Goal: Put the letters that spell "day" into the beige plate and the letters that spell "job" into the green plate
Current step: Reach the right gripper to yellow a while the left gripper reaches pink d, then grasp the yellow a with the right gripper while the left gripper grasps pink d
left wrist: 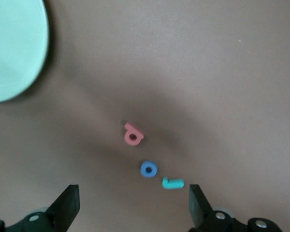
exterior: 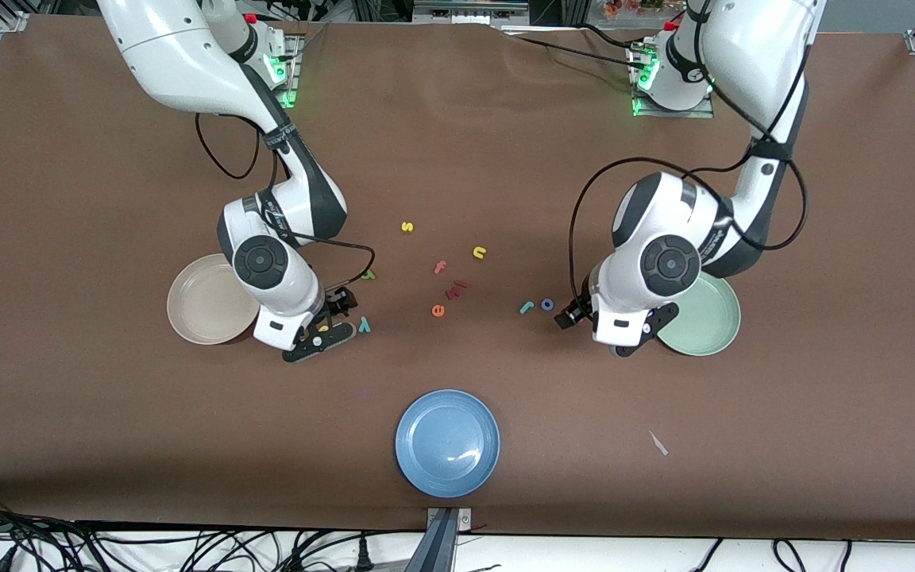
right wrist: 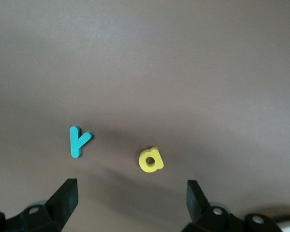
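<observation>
Across the front view, the right pincer [exterior: 329, 322] hangs spread over the yellow a [exterior: 322, 327] beside the beige plate [exterior: 195, 306], with the y [exterior: 363, 324] just by and the green a [exterior: 368, 275] a little farther from the camera. The left pincer [exterior: 615, 327], spread too, hovers beside the green plate [exterior: 712, 322], near the j [exterior: 526, 307] and o [exterior: 546, 303].

From the left wrist, the b [left wrist: 133, 135], o [left wrist: 148, 169] and j [left wrist: 173, 183] lie in a loose line; both fingers [left wrist: 67, 205] stand wide.

From the right wrist, the y [right wrist: 78, 140] and yellow a [right wrist: 151, 160] lie apart. Centre over one letter, drop straight, pinch its edges. No writing is legible.
</observation>
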`<state>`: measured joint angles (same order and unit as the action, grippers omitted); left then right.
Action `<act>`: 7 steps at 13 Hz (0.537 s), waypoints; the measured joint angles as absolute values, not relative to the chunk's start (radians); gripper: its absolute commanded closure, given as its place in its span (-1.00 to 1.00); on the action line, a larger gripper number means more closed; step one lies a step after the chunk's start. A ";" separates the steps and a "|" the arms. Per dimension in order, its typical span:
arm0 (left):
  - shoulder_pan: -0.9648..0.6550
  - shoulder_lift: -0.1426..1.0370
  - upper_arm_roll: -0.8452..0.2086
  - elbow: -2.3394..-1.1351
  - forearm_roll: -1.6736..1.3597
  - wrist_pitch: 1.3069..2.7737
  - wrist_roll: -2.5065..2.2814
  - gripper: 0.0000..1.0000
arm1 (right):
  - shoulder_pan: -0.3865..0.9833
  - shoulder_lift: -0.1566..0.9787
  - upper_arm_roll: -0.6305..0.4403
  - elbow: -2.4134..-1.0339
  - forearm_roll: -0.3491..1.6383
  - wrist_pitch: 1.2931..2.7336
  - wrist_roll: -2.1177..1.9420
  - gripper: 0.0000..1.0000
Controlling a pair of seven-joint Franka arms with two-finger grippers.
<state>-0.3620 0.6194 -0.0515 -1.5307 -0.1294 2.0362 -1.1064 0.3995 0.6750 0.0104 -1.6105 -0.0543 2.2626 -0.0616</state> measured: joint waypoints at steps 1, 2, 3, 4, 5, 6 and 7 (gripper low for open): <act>-0.365 0.641 -0.052 -1.550 -0.129 2.087 -1.133 -0.70 | 0.400 0.684 0.011 -1.608 -0.054 2.263 -0.096 -1.00; -0.368 0.661 -0.052 -1.571 -0.129 2.132 -1.151 -0.44 | 0.399 0.691 0.011 -1.607 -0.055 2.265 -0.122 -1.00; -0.370 0.678 -0.052 -1.587 -0.129 2.163 -1.165 -0.21 | 0.399 0.696 0.011 -1.606 -0.057 2.274 -0.148 -1.00; -0.371 0.693 -0.052 -1.597 -0.129 2.180 -1.178 -0.21 | 0.397 0.701 0.010 -1.607 -0.057 2.289 -0.183 -1.00; -0.371 0.704 -0.052 -1.599 -0.129 2.188 -1.186 -0.21 | 0.394 0.704 0.009 -1.607 -0.057 2.299 -0.216 -1.00; -0.371 0.711 -0.051 -1.600 -0.129 2.189 -1.191 -0.20 | 0.392 0.708 0.008 -1.606 -0.057 2.306 -0.244 -1.00; -0.371 0.716 -0.051 -1.600 -0.129 2.193 -1.193 -0.19 | 0.389 0.712 0.007 -1.607 -0.057 2.318 -0.273 -1.00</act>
